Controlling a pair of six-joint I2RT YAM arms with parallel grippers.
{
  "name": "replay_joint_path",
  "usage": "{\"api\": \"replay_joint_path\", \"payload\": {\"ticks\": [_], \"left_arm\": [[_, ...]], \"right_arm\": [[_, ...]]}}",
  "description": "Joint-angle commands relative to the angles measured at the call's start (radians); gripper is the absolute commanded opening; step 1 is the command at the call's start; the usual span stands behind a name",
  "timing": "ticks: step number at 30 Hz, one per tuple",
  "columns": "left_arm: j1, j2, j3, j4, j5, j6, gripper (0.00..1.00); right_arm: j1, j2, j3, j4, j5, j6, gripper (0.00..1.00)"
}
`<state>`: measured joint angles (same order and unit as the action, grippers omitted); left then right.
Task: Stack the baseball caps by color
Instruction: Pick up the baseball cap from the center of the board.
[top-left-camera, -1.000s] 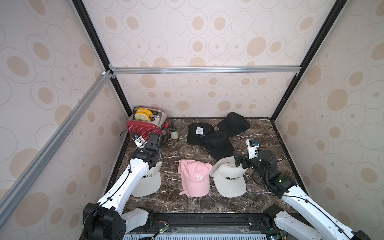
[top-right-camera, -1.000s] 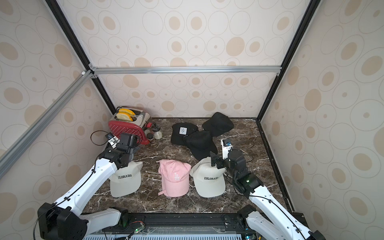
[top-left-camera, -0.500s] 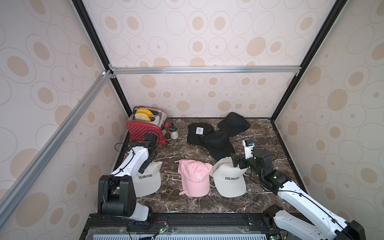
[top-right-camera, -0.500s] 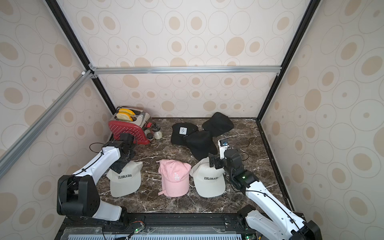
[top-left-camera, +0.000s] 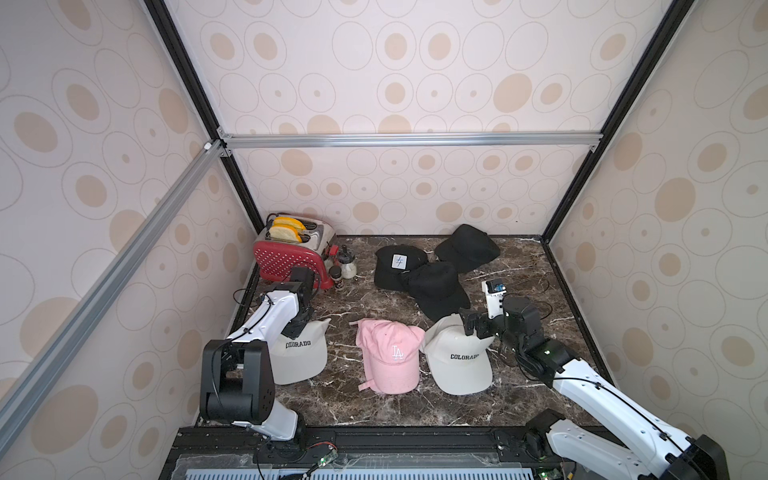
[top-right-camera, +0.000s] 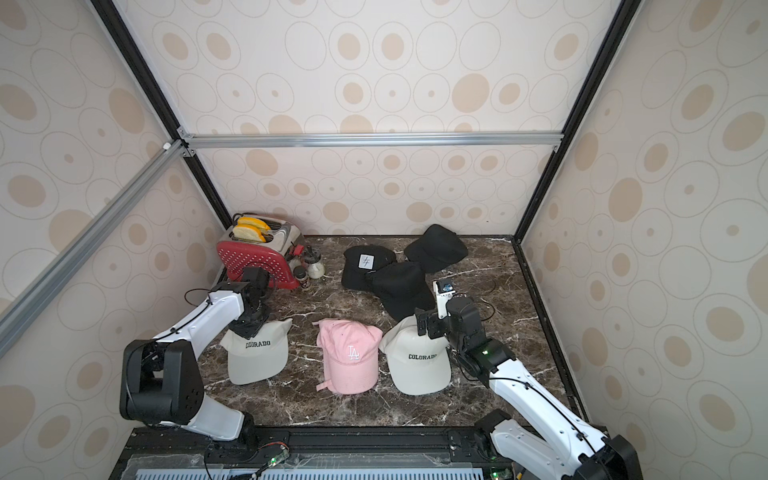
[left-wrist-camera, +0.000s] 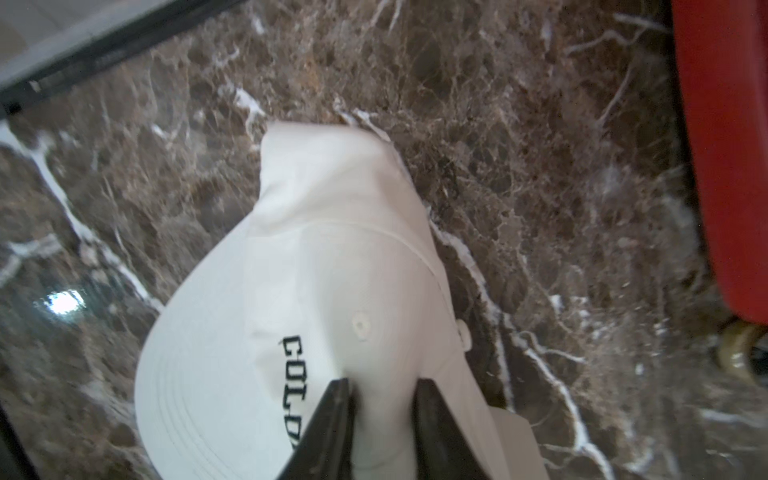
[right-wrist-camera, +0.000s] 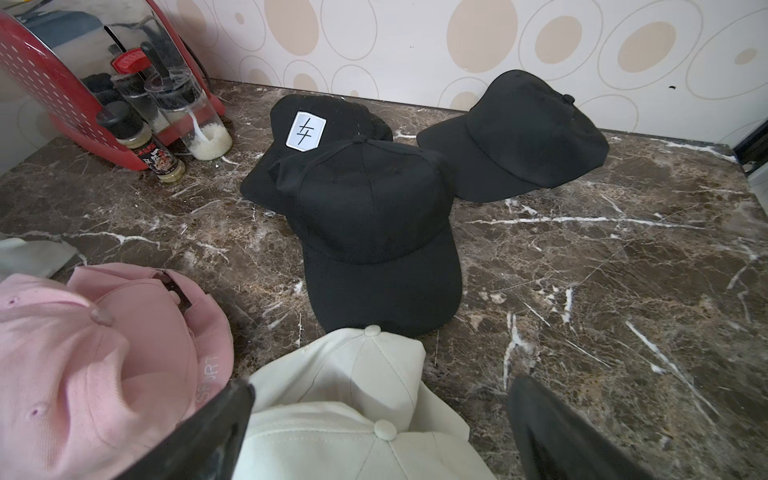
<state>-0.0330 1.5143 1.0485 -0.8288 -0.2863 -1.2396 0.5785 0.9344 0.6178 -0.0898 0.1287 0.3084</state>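
An off-white COLORADO cap (top-left-camera: 299, 357) (left-wrist-camera: 332, 270) lies at the front left. My left gripper (top-left-camera: 297, 330) (left-wrist-camera: 382, 384) is shut on a fold of its crown. A pink LA cap (top-left-camera: 390, 357) (right-wrist-camera: 83, 353) lies in the middle. To its right is a second off-white COLORADO cap (top-left-camera: 457, 361) (right-wrist-camera: 353, 436), with another off-white crown (right-wrist-camera: 365, 361) showing under its rear. My right gripper (top-left-camera: 473, 324) (right-wrist-camera: 380, 386) hangs open over the back of that pile. Three black caps sit behind: one with a white patch (top-left-camera: 397, 266), one overlapping it (top-left-camera: 440, 286), one at the back (top-left-camera: 467, 247).
A red toaster (top-left-camera: 286, 257) with bread slices stands in the back left corner, close behind my left arm. Spice bottles (top-left-camera: 345, 270) stand next to it. Patterned walls close in three sides. A thin cable (top-left-camera: 532, 286) lies on the marble at the right.
My left gripper has come down on the left off-white cap's crown and closed on it. My right gripper has shifted slightly to the left over the right cap, still open.
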Motion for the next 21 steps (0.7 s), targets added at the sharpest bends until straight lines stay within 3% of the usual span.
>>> {"api": "replay_joint_path", "payload": {"ticks": [1,4,11,17,21], "left_arm": [[0.007,-0.035,-0.007,-0.025,-0.025,-0.010,0.13],[0.007,-0.057,-0.001,-0.039,-0.033,-0.010,0.00],[0.007,-0.151,-0.010,-0.040,-0.019,-0.032,0.00],[-0.005,-0.261,0.000,-0.005,0.101,-0.037,0.00],[-0.059,-0.357,0.014,0.019,0.059,-0.055,0.00]], "right_arm": [[0.004,0.007,0.026,0.005,-0.018,0.012,1.00],[0.004,0.012,0.026,0.004,-0.023,0.012,1.00],[0.003,0.033,0.045,-0.017,-0.037,0.063,1.00],[0.003,0.070,0.059,-0.014,-0.094,0.093,1.00],[0.003,0.067,0.060,0.000,-0.129,0.113,1.00]]}}
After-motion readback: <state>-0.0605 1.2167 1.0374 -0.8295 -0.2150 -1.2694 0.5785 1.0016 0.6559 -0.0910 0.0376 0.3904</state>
